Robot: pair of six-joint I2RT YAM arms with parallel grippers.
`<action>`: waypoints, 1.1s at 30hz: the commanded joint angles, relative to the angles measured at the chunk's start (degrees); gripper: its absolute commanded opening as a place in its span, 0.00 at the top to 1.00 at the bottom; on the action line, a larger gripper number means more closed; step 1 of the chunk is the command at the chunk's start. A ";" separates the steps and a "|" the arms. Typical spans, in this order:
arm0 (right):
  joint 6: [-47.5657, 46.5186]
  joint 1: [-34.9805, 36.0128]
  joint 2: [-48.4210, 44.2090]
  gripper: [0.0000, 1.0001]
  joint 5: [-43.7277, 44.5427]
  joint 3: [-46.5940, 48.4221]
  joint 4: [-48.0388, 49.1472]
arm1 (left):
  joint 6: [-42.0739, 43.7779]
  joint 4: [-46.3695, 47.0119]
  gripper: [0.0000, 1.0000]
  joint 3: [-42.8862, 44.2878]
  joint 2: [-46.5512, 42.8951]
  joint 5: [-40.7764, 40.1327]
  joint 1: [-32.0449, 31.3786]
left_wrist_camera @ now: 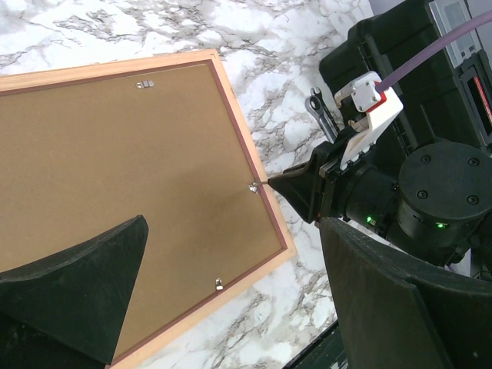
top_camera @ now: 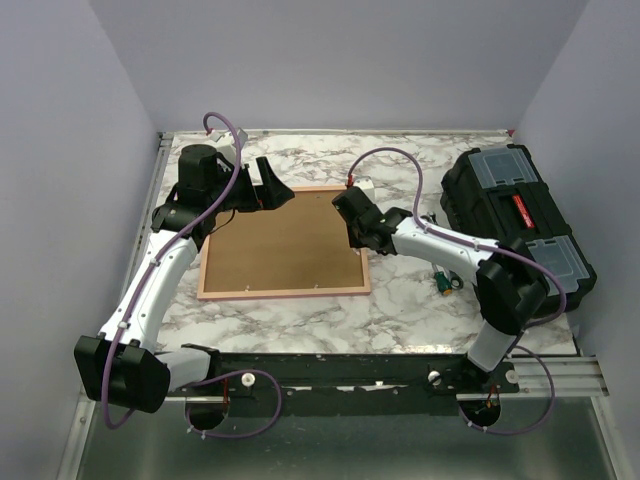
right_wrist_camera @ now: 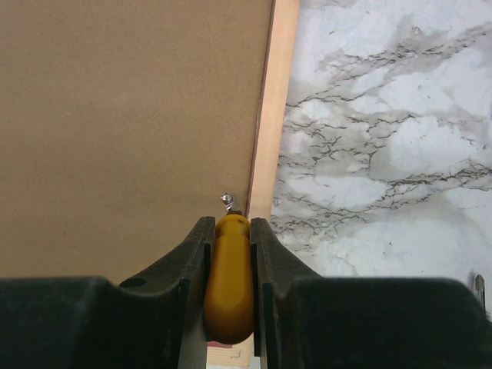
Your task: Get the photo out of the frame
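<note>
The surface (top_camera: pixel 400 300) carries the frame (top_camera: pixel 285 292) face down, directly below both tools, with its backing board (top_camera: pixel 280 245) up. The photo is out of sight, presumably beneath that board. The left tool (top_camera: pixel 258 188) hangs wide apart above the frame's far left corner, gripping nothing. The right tool (right_wrist_camera: pixel 228 224) is clamped narrow on a yellow screwdriver (right_wrist_camera: pixel 228 277). Its tip, just ahead of the tool, reaches a small metal clip (right_wrist_camera: pixel 227 200) beside the frame's rim. To do this well, keep the blade low, lever the clip aside gently, and avoid gouging the board.
</note>
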 commanded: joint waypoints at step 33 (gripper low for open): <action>9.83 2.89 -11.67 0.99 -6.17 -7.45 -10.65 | -0.33 1.55 0.02 -0.78 0.31 2.52 0.32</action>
